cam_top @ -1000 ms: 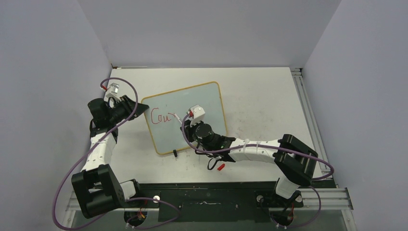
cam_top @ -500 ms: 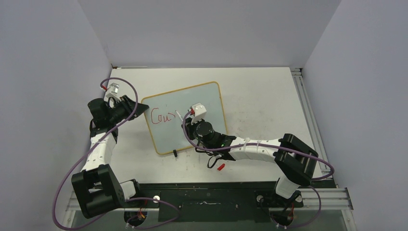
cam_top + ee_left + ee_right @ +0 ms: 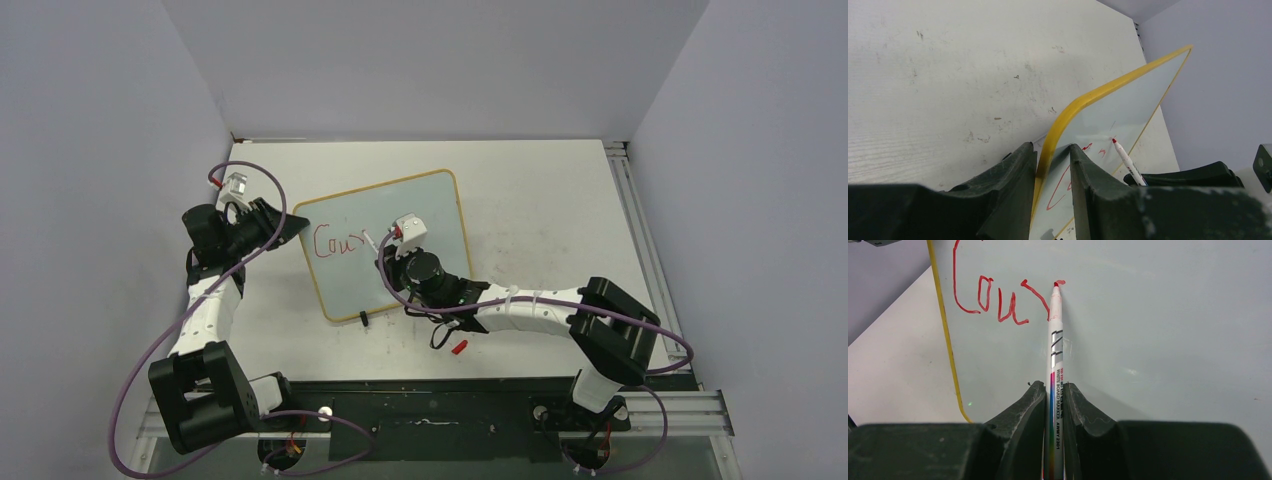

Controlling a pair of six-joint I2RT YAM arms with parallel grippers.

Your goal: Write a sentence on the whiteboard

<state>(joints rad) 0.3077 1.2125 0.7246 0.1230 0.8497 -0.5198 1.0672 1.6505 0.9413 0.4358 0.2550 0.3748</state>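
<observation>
My right gripper (image 3: 1054,392), clamped tight around the marker (image 3: 1055,335), sets its tip on the whiteboard (image 3: 1168,315) just right of the unfinished sentence (image 3: 993,297), blank surface lying rightward; my left gripper (image 3: 1053,160) pinches the board's yellow corner.

One whiteboard (image 3: 440,205) is sitting on one table (image 3: 560,190). Two arms are reaching toward it, the left arm (image 3: 205,315) from the whiteboard's left side and the right arm (image 3: 530,312) from its near right. Two grippers are showing: the left gripper (image 3: 1053,150) at the whiteboard's left edge and the right gripper (image 3: 1052,387) over its face. One marker (image 3: 1055,335) is touching that face beside four red letters (image 3: 993,297), "Cour". One black clip foot (image 3: 364,320) is showing at the whiteboard's near edge. One small red piece (image 3: 459,347) is lying just beyond that edge.
</observation>
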